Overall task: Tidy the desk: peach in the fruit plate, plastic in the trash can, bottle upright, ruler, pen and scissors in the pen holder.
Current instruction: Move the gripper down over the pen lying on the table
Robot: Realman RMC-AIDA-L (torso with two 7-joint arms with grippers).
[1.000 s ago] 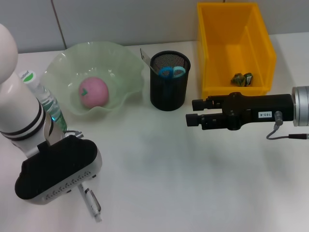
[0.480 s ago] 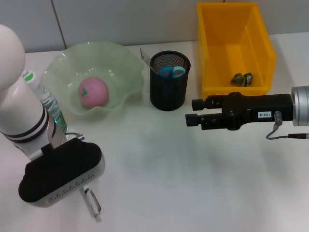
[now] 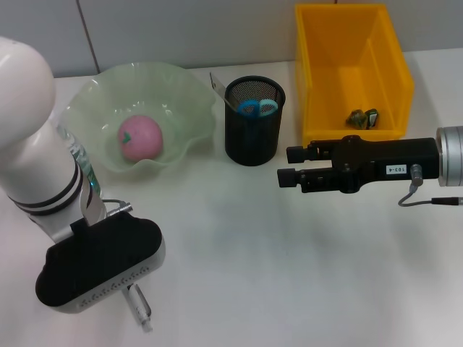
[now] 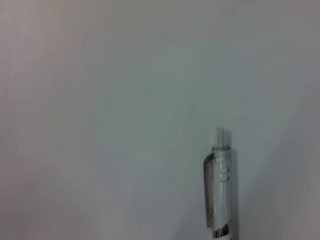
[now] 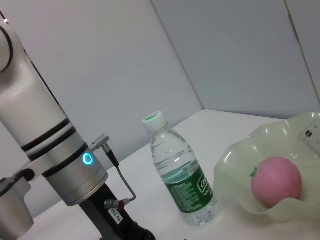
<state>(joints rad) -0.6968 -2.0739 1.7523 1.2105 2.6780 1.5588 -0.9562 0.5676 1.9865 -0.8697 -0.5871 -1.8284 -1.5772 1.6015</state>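
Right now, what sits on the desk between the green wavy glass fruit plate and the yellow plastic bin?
In the head view, the black mesh pen holder stands between the green fruit plate and the yellow bin, with blue-handled scissors and a ruler in it.

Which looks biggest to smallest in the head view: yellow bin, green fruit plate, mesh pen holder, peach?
1. Yellow bin, though the green fruit plate looks close in spread; hard to separate.
2. Black mesh pen holder.
3. Peach, smallest.
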